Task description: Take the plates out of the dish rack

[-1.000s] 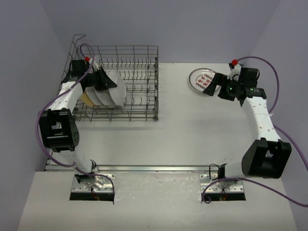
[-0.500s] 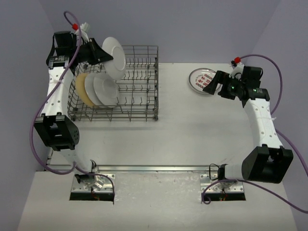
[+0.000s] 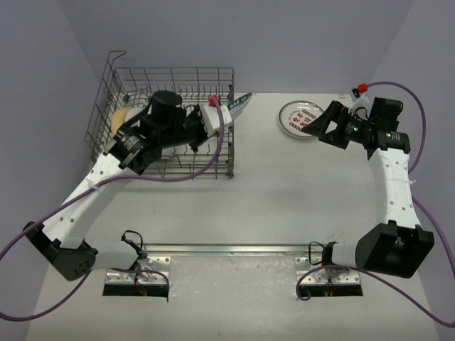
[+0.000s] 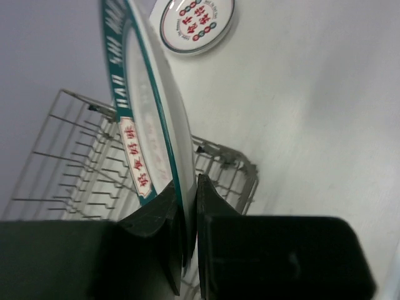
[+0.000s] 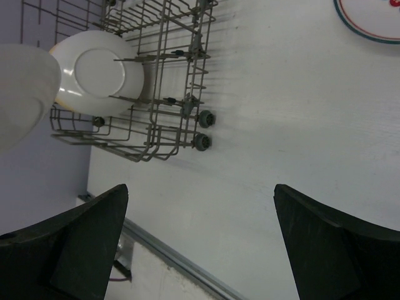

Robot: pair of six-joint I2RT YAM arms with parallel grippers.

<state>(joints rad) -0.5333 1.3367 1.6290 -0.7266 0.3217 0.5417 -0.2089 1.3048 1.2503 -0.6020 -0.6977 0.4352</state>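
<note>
Plate with a teal rim stood on edge, pinched in the left hand above the dish rack's right end. A white plate sat in the rack. Farther off, a dotted plate lay on the bench near the wide-open right hand.

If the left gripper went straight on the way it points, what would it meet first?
Probably the round white plate with red-and-teal markings on the white table; the left gripper, shut on a teal-rimmed plate, points that way, height unclear.
</note>
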